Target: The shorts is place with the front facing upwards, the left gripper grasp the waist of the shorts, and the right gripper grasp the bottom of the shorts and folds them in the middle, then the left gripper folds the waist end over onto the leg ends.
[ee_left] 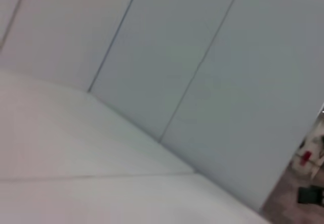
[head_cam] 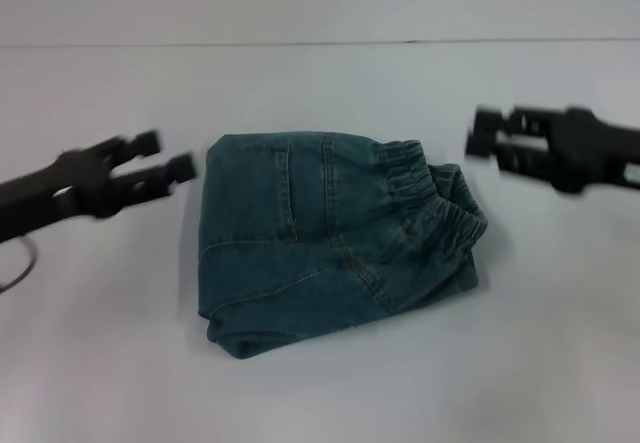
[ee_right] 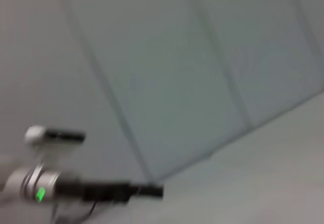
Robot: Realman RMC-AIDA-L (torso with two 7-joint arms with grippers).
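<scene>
The shorts (head_cam: 335, 238) lie folded into a compact bundle on the white table (head_cam: 100, 363), between both grippers and touching neither. The left gripper (head_cam: 165, 158) hangs just beside the bundle's left edge, prongs parted and holding nothing. The right gripper (head_cam: 485, 141) hangs beyond the bundle's upper right corner, a little farther off; its prongs are slightly parted. The waist (head_cam: 430, 198) lies on the bundle's right side, toward the right gripper. The bundle's long axis runs left to right. The folding appears complete.
</scene>
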